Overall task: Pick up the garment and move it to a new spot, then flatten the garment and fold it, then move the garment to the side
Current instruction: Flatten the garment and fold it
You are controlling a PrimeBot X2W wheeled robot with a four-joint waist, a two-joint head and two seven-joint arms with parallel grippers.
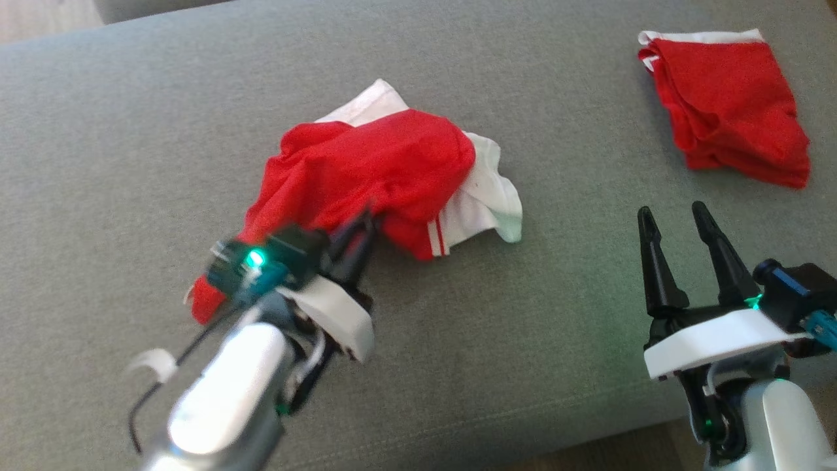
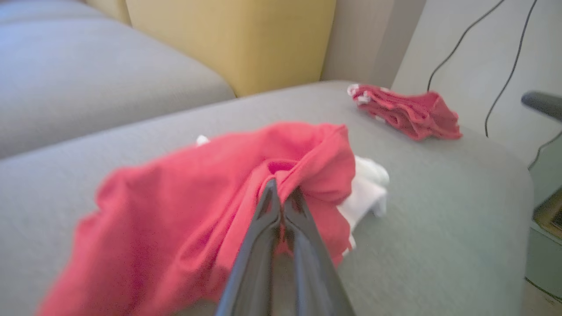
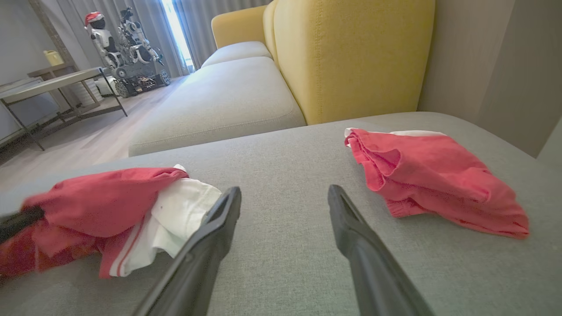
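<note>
— Where is the left tool (image 1: pixel 361 226)?
— Clamped tight on the near edge of the crumpled red-and-white garment (image 1: pixel 373 163), mid-way across the grey sofa seat (image 1: pixel 131 131).
— And the right tool (image 1: pixel 673 219)?
— Fingers spread wide, holding nothing, above the seat. A folded red garment (image 1: pixel 726 104) lies beyond it.

Red-and-white garment (image 1: pixel 366 163); grey cushion (image 1: pixel 131 111); yellow sofa back (image 3: pixel 351 57)

Left gripper (image 1: pixel 365 222) pinched tight; right gripper (image 1: pixel 673 212) low alongside, fingers spread wide.
</note>
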